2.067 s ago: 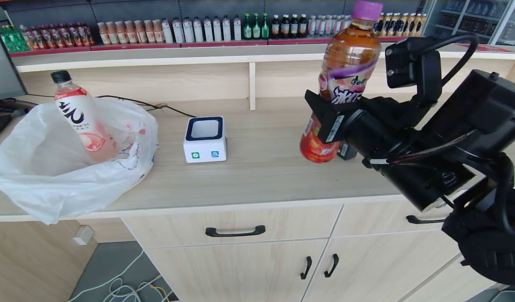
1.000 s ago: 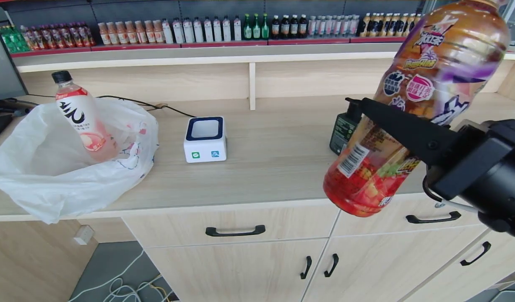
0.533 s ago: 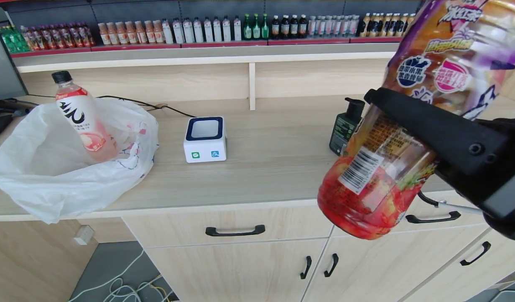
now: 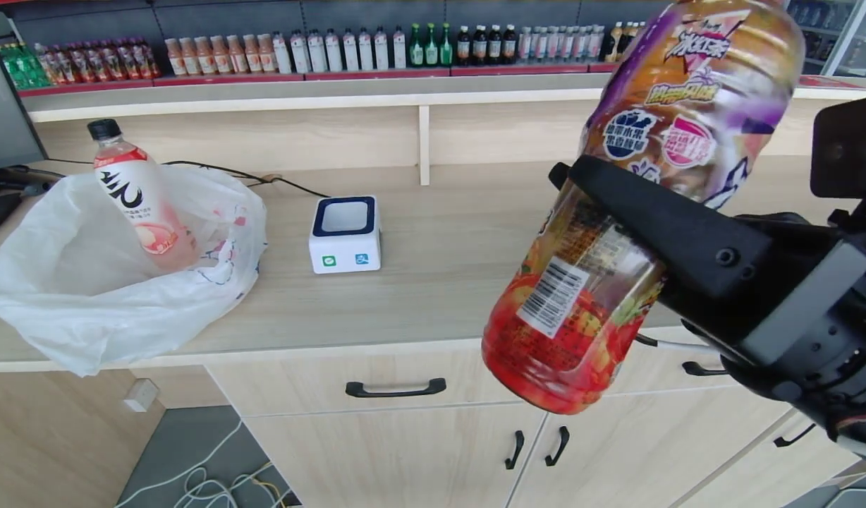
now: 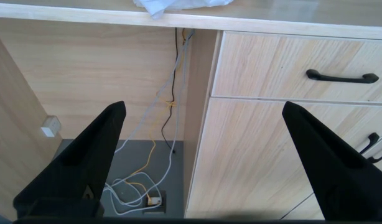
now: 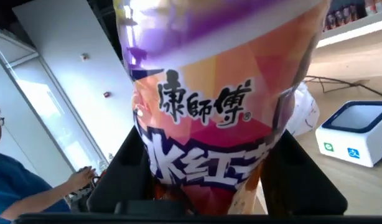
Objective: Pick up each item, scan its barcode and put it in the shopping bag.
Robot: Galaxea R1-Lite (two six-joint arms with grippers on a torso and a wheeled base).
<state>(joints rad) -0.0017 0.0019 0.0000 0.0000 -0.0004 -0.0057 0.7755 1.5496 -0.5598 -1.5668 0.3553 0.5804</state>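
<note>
The pale wooden counter spans the middle of the head view, with the white shopping bag slumped open at its left end. At the right of the frame the right gripper clamps a large orange tea bottle, tilted in the air close to the camera with its barcode facing lower left. A pink drink bottle leans inside the bag, the small white scanner sits at centre, and the left gripper is spread wide, holding nothing, before the cabinet fronts.

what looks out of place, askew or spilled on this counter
Nothing spilled or damaged. The tea bottle in the right pincer is tilted. The pink bottle leans in the shopping bag, which droops over the counter edge.
</note>
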